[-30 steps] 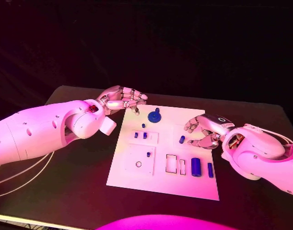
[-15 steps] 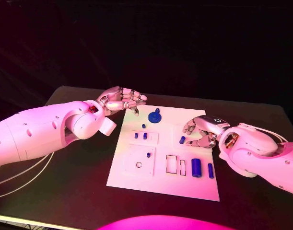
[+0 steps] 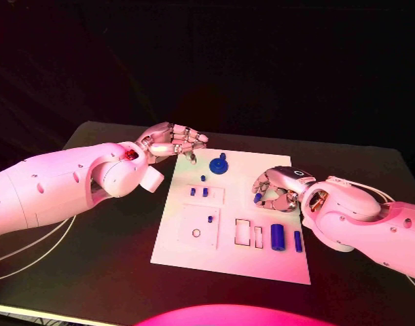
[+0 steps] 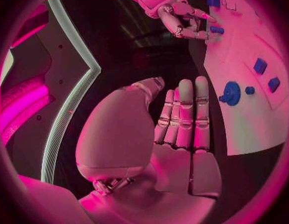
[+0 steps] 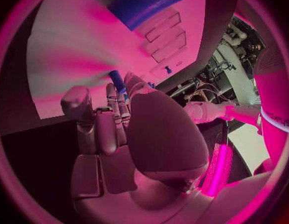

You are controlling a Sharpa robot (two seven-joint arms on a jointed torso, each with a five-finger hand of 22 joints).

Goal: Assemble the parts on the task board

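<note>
The black table [image 3: 89,251] has a flat matte top, and the task board [image 3: 229,261], a smooth white rectangular plate, lies in the middle of it.

The left hand [image 3: 172,141], silver and jointed on a glossy white arm, hangs over the board's far left corner. Its fingers [image 4: 185,109] lie straight and close together with nothing in them, and the thumb stands beside them.

The right hand [image 3: 275,188], of the same metal build, sits over the board's right side about halfway along. Its fingers [image 5: 116,102] are curled inward around a small blue peg [image 3: 257,197]; whether they actually grip it or only touch it cannot be told.

On the board, a round blue gear [image 3: 218,165] with a raised hub sits near the far edge, close to the left hand. A blue cylinder [image 3: 278,236] lies on its side near the board's right edge, towards the near end, with a thinner blue rod [image 3: 298,241] just beside it. Two rectangular outlines [image 3: 242,232] are marked left of the cylinder. Two small blue square blocks [image 3: 200,192] stand side by side near the board's left edge, below the gear.
</note>
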